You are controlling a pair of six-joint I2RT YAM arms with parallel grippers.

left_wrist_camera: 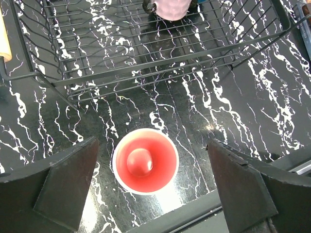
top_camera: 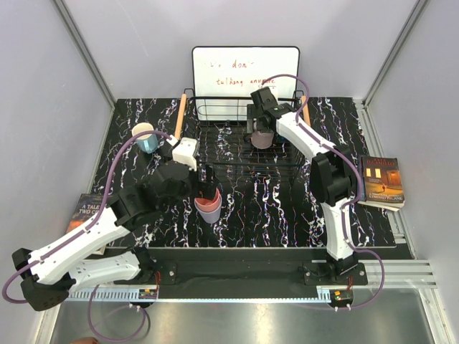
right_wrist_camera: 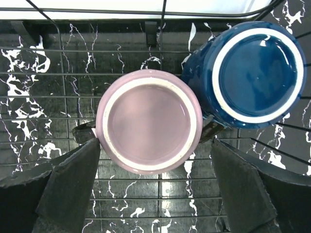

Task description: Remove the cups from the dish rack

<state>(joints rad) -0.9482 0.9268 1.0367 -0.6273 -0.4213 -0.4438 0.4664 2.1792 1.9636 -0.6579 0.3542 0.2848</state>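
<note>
The black wire dish rack (top_camera: 237,161) stands at the table's back middle. A mauve cup (right_wrist_camera: 149,127) and a dark navy cup (right_wrist_camera: 255,73) sit upside down in it, side by side. My right gripper (right_wrist_camera: 155,145) is open just above the mauve cup (top_camera: 262,139), with a finger on either side of it. A salmon pink cup (left_wrist_camera: 146,161) stands upright on the table in front of the rack. My left gripper (left_wrist_camera: 151,160) is open above it. In the top view the pink cup (top_camera: 209,201) seems nested in a lavender cup (top_camera: 212,216). A light blue cup (top_camera: 147,137) stands left of the rack.
A white board with writing (top_camera: 244,72) leans behind the rack. The rack's wooden handles (top_camera: 181,115) stick out at its back corners. One book (top_camera: 382,179) lies at the right edge and another (top_camera: 86,211) at the left. The table's front edge (left_wrist_camera: 194,213) is close to the pink cup.
</note>
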